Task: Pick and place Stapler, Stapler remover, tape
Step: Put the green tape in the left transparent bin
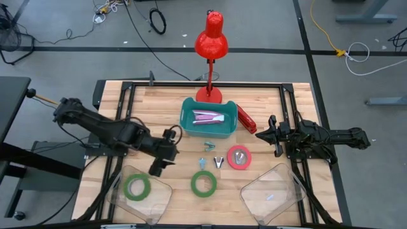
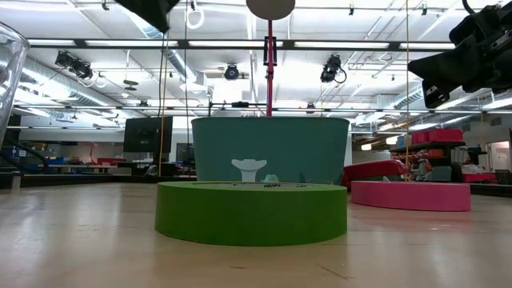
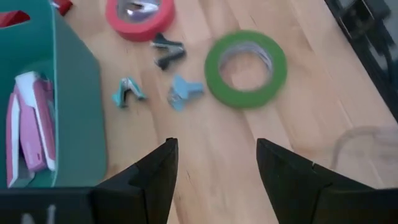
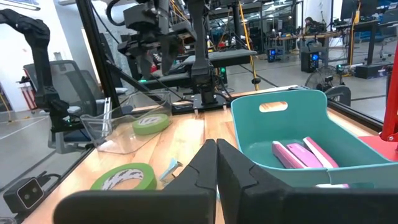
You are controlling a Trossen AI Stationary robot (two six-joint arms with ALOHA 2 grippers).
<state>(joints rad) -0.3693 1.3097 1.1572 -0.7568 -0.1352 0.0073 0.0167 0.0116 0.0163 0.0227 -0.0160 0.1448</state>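
Note:
One green tape roll (image 1: 203, 184) lies flat on the table near the front; it also shows in the left wrist view (image 3: 246, 68). A second green roll (image 1: 137, 187) lies in the left clear tray (image 1: 159, 200). The red-pink roll (image 1: 239, 157) lies flat right of centre. Three small staple removers lie between them: teal (image 1: 209, 147), light blue (image 1: 202, 163) and dark (image 1: 219, 161). A pink-and-white stapler (image 1: 206, 117) lies in the teal bin (image 1: 187, 121); a red stapler (image 1: 246, 119) lies beside the bin. My left gripper (image 3: 216, 168) is open and empty, above the table left of the removers (image 1: 166, 154). My right gripper (image 4: 216, 163) (image 1: 264, 135) is shut and empty, right of the red stapler.
A red desk lamp (image 1: 211, 38) stands behind the bin, its base (image 1: 208, 95) on the table's far edge. A second clear tray (image 1: 273, 191) lies at the front right. Bare wood lies between the two trays around the front green roll.

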